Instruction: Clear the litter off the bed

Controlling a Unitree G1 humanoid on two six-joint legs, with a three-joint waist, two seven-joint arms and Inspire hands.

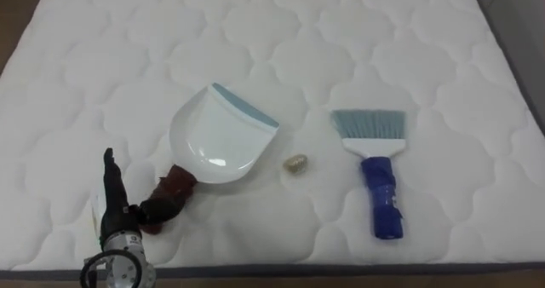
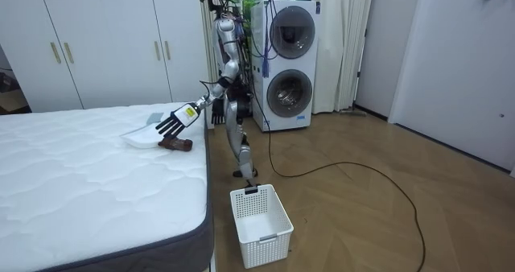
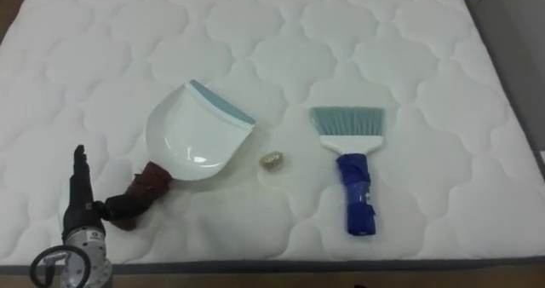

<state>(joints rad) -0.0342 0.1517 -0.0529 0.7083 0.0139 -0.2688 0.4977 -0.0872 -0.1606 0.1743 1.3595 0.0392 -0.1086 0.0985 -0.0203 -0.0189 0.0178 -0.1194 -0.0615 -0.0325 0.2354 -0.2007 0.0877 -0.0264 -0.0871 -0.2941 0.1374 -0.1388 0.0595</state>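
Standing at the edge of the bed (image 1: 426,49), with the washing machines behind it, the robot holds its left arm out low over the mattress. The left hand (image 1: 111,204) is just beside the dark reddish handle (image 1: 173,188) of the white dustpan (image 1: 217,139). Its fingers are straight and spread, with nothing clasped in them. From the head camera the hand is seen edge-on, so I cannot tell whether the thumb already touches the handle or hangs just short of it.

The dustpan lies flat on the quilting, its blue-lipped mouth facing away from the robot and to its right. Near that lip, but apart from it, sits a small pale scrap (image 1: 295,164), the thing to be cleared. Farther to the robot's right lies the brush (image 1: 375,164), bristles away and blue grip towards the robot, untouched.

I judge this to be the very start: the approach to the pan, with no sweeping done yet. The next move calls for the fingers to curl round the handle and take firm hold before any lift, since the pan will tip forward under its own weight if gripped loosely. Then the brush needs picking up, so the scrap can be driven over the lip. A white basket (image 2: 265,228) waits on the floor by the bed's corner, probably for emptying.
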